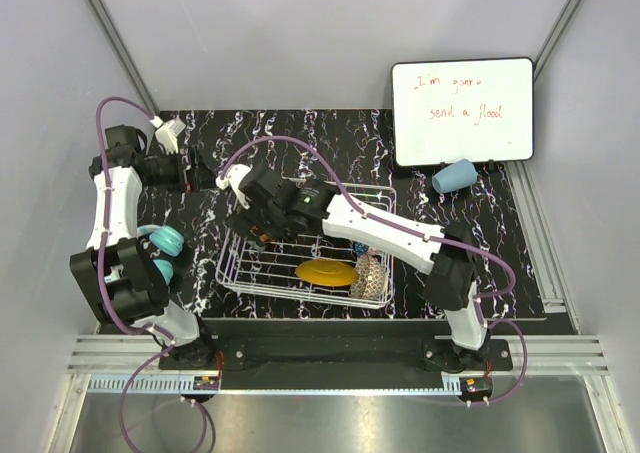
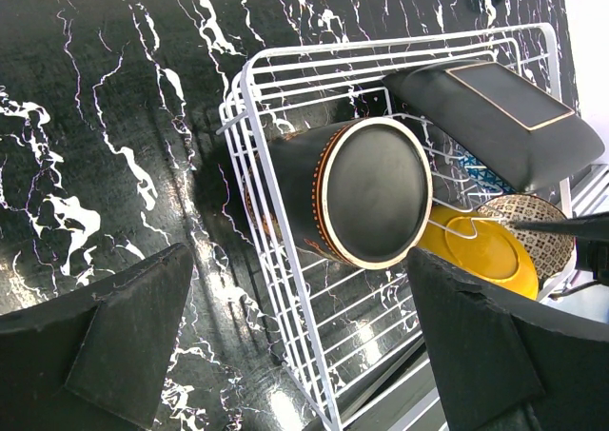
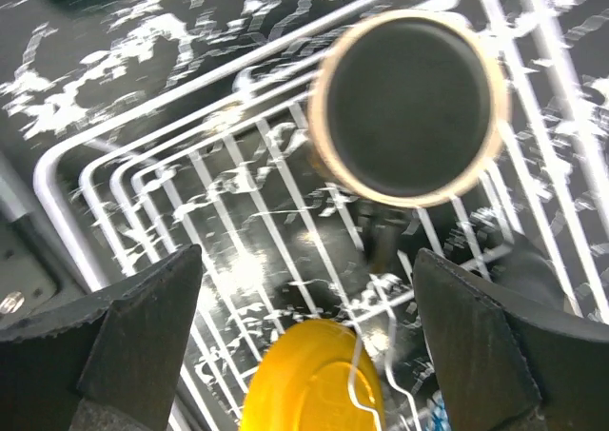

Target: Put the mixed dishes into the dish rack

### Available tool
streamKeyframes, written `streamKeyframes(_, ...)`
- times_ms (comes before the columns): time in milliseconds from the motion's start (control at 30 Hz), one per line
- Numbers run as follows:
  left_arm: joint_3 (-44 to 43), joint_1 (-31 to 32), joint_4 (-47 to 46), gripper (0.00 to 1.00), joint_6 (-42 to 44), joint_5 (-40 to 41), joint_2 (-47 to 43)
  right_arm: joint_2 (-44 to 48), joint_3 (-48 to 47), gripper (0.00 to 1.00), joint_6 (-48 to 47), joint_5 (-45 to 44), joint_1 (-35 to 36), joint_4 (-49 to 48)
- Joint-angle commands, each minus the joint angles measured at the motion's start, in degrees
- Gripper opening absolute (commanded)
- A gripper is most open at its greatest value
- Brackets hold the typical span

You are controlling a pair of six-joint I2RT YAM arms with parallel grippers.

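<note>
The white wire dish rack [image 1: 240,273] stands mid-table. In it lie a yellow plate [image 1: 325,272] and a beige-brown patterned bowl [image 1: 370,276]. In the left wrist view the rack [image 2: 276,260] also holds a dark mug [image 2: 371,188] on its side at its left end, beside the yellow plate [image 2: 481,250] and bowl [image 2: 533,226]. My right gripper [image 1: 258,221] hovers over that end, open and empty [image 3: 309,345], above the blurred mug [image 3: 409,107] and plate [image 3: 319,379]. My left gripper [image 2: 304,355] is open and empty, left of the rack. A light blue cup [image 1: 455,176] lies on the table at the back right. The red mug is out of view.
A white whiteboard [image 1: 462,110] with red writing leans at the back right, next to the cup. Two teal rounded objects [image 1: 165,241] sit at the left by the left arm. The right arm's dark body [image 2: 599,278] spans the rack.
</note>
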State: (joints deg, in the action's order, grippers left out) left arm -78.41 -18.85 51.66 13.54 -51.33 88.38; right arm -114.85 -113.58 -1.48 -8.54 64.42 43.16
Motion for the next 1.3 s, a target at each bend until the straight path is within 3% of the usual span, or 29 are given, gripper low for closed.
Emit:
streamKeyframes(0, -1.7, -0.9, -0.2, 0.99, 0.9, -0.5, -0.3, -1.8, -2.4, 0.95, -3.8, 8.4, 0.1, 0.5)
streamKeyframes(100, -1.7, -1.4, -0.2, 0.99, 1.0, -0.5, 0.1, -3.7, -3.8, 0.86, -4.8, 13.0, -0.1, 0.5)
streamKeyframes(167, -1.9, -1.5, -0.2, 0.99, 1.0, -0.5, 0.3, -4.9, -4.8, 0.70, -5.5, 14.2, -0.1, 0.4)
streamKeyframes(200, -2.0, -1.6, -0.2, 0.99, 1.1, -0.4, 0.4, -5.6, -5.0, 0.60, -5.7, 14.7, -0.1, 0.5)
streamKeyframes(233, -2.1, -1.7, -0.2, 0.99, 1.3, -0.4, 0.4, -5.9, -5.5, 0.36, -5.9, 15.1, -0.2, 0.4)
streamKeyframes(300, -2.4, -1.7, -0.2, 0.99, 1.3, -0.3, 0.7, -6.6, -5.9, 0.16, -5.6, 15.4, -0.2, 0.4)
streamKeyframes(567, -1.0, -1.8, -0.2, 0.99, 1.7, -1.1, 1.0, -11.5, -7.7, 0.30, -4.2, 15.9, -1.8, 0.3)
streamKeyframes(800, 0.7, -1.7, 0.3, 0.99, 4.4, 0.3, -0.6, -13.5, -8.6, 0.31, -3.5, 13.7, -7.0, -1.0)
streamKeyframes(1100, 5.6, -1.5, 4.5, 0.99, 15.3, 4.9, -1.3, -12.6, -7.3, 0.32, -3.2, 14.9, -10.4, -2.0)
streamKeyframes(1233, 5.8, -1.5, 6.7, 0.99, 18.5, 5.6, -1.4, -7.5, -3.4, 0.42, -3.0, 14.3, -10.4, -2.1)
streamKeyframes(1267, 5.5, -1.6, 7.1, 0.99, 18.6, 5.9, -1.5, -3.7, -2.4, 0.50, -3.2, 14.2, -10.4, -2.1)
